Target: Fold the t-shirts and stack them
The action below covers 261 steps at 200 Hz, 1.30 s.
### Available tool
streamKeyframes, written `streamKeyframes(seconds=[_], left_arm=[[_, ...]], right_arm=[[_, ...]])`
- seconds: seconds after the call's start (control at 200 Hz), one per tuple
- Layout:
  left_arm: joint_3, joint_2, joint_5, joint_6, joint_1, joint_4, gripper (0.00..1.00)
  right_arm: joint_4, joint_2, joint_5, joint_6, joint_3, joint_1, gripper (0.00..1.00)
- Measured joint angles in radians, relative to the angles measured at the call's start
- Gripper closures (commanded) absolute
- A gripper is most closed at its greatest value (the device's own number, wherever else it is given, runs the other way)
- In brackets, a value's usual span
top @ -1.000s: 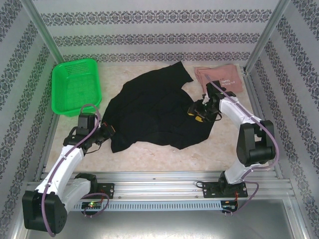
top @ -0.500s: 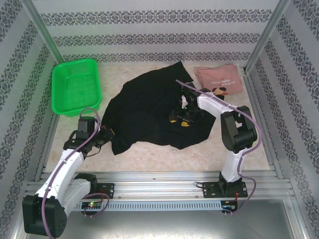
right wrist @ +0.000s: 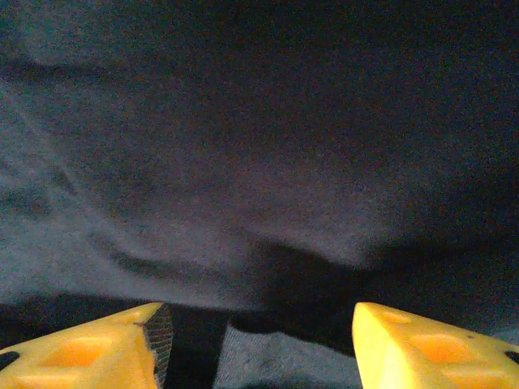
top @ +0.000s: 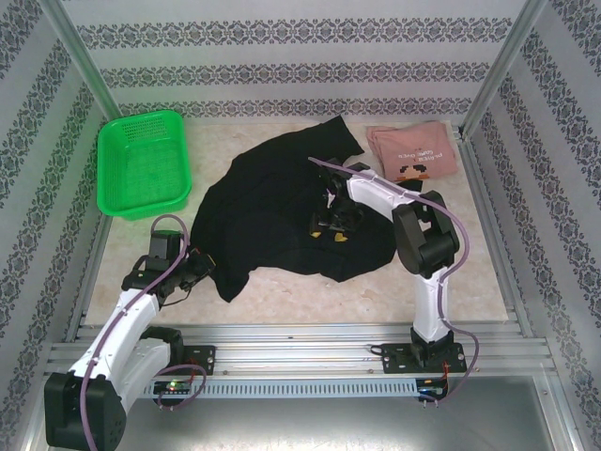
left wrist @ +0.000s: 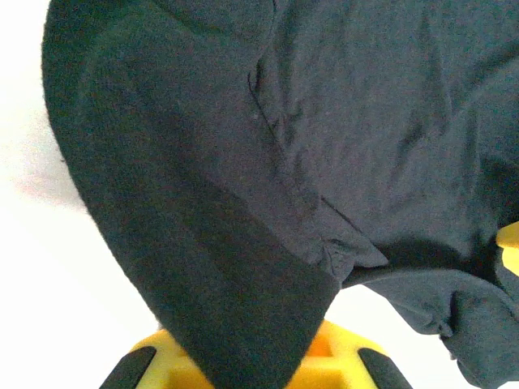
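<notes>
The large black t-shirt (top: pixel 272 202) lies rumpled across the middle of the table. My left gripper (top: pixel 200 262) is at its near left corner, shut on the hem; in the left wrist view the black t-shirt (left wrist: pixel 268 162) runs down between the yellow jaws of the left gripper (left wrist: pixel 259 369). My right gripper (top: pixel 329 225) hovers low over the shirt's right half, open. In the right wrist view the right gripper (right wrist: pixel 255 344) has its yellow fingers (right wrist: pixel 89 348) wide apart above the dark t-shirt (right wrist: pixel 259 146). The dusty-pink t-shirt (top: pixel 413 150) lies folded at the back right.
A green mesh basket (top: pixel 144 162) stands at the back left. Patterned walls and metal posts (top: pixel 498 70) enclose the table. Bare tabletop (top: pixel 310 296) runs along the near edge in front of the black shirt.
My right arm has swung left, carrying its gripper from the shirt's right edge to over its middle. My left gripper has drawn the shirt's near left corner slightly nearer and rightward.
</notes>
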Motion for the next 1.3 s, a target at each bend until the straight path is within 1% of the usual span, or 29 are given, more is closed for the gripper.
streamKeyframes(seconds=[0.08,0.16,0.255,0.31,0.41,0.475,0.555,0.804,0.974,1.124,1.304], left_arm=[[0.000,-0.003,0.000,0.000,0.000,0.000,1.00],[0.000,-0.005,0.000,0.000,0.000,0.000,1.00],[0.000,-0.005,0.000,0.000,0.000,0.000,1.00],[0.000,-0.005,0.000,0.000,0.000,0.000,1.00],[0.000,-0.005,0.000,0.000,0.000,0.000,1.00],[0.000,-0.005,0.000,0.001,0.000,0.000,1.00],[0.000,-0.005,0.000,0.001,0.000,0.000,1.00],[0.000,-0.005,0.000,0.001,0.000,0.000,1.00],[0.002,-0.004,0.000,0.001,0.000,0.000,1.00],[0.011,-0.001,0.000,0.001,0.000,0.001,1.00],[0.014,0.010,0.000,0.001,0.000,0.006,1.00]], right_arm=[[-0.008,0.018,0.014,0.003,0.019,0.013,0.40],[-0.012,0.029,0.029,0.004,0.028,0.027,0.43],[-0.020,0.038,0.044,0.010,0.030,0.034,0.54],[-0.025,0.040,0.054,0.007,0.030,0.039,0.58],[-0.032,0.040,0.066,0.008,0.031,0.039,0.74],[-0.037,0.040,0.077,0.011,0.032,0.039,0.88],[-0.041,0.040,0.087,0.017,0.032,0.039,1.00],[-0.048,0.013,0.116,0.014,0.044,0.039,1.00],[-0.043,-0.090,0.135,0.014,0.046,0.031,1.00],[-0.037,-0.199,0.135,0.019,0.045,-0.006,1.00],[-0.013,-0.238,0.115,0.051,0.029,-0.040,1.00]])
